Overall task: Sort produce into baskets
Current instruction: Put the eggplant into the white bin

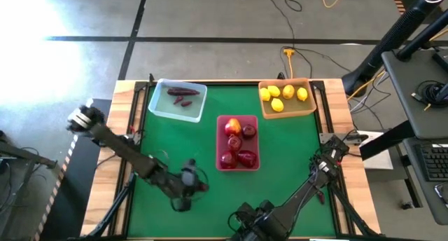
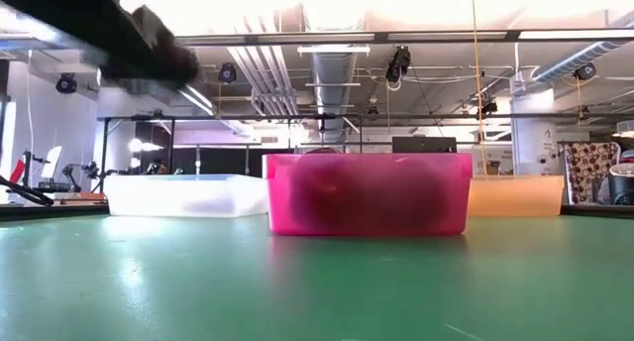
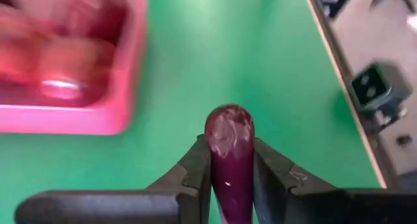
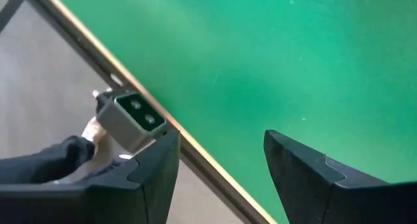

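Observation:
My left gripper (image 1: 198,186) hangs over the near left part of the green mat, shut on a small dark maroon elongated piece (image 3: 229,142). The pink-red tray (image 1: 238,143) with several red fruits stands mid-table, just beyond it. Three more maroon pieces lie in the pale blue tray (image 1: 178,101) at the far left. Several lemons lie in the tan-orange tray (image 1: 287,97) at the far right. My right gripper (image 4: 221,146) is open and holds nothing, above the table's near edge. My left gripper pinches the maroon piece by its two long sides (image 3: 228,178) between its two fingers. The piece lies along the fingers, and its rounded end (image 3: 228,123) sticks out past the fingertips. The fingers slant down from the table's left. The piece is clear of the mat.
A wooden rim (image 1: 133,129) frames the mat. A grey camera with a cable sits outside the near rim under my right gripper. The near half of the mat (image 2: 317,282) in front of the trays is bare green.

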You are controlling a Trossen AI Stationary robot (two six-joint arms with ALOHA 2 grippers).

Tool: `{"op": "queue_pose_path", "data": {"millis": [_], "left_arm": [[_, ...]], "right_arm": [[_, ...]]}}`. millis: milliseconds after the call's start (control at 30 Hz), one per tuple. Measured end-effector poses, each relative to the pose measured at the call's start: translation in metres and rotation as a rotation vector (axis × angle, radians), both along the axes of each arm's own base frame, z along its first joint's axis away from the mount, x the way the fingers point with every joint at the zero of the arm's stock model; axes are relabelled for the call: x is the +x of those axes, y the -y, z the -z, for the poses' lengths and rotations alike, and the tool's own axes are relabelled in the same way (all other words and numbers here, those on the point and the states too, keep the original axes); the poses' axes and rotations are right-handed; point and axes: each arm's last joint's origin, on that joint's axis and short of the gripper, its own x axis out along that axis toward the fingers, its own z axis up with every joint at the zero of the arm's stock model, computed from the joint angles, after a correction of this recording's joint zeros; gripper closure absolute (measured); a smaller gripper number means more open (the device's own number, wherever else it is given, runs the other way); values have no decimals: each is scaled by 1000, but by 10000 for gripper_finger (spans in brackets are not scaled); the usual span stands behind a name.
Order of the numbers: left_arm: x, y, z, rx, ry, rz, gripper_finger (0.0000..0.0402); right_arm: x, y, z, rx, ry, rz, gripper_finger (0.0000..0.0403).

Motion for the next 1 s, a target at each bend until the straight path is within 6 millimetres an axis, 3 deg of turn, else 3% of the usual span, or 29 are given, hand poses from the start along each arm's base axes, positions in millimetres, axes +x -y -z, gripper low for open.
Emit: {"op": "queue_pose_path", "data": {"millis": [167,400,567,767,867,1000], "left_arm": [[-30,-47,-33,16,21,-130,342],[-43,-145,-50,91,-59,-504,342],[-51,-212,-45,101,-129,-712,342],[-76,-288,-25,-49,-199,-930,342],[-86,-316,-15,-56,-232,-1000,342],[-84,-344,-5,-69,-281,-1032,342]], "right_arm": [[14,18,-1,-27,23,59,188],[34,60,-21,-160,123,83,188],[42,101,-44,-231,122,0,188],[45,165,-84,-407,145,-117,188],[43,204,-106,-494,153,-163,188],[38,252,-128,-560,138,-189,188]]}}
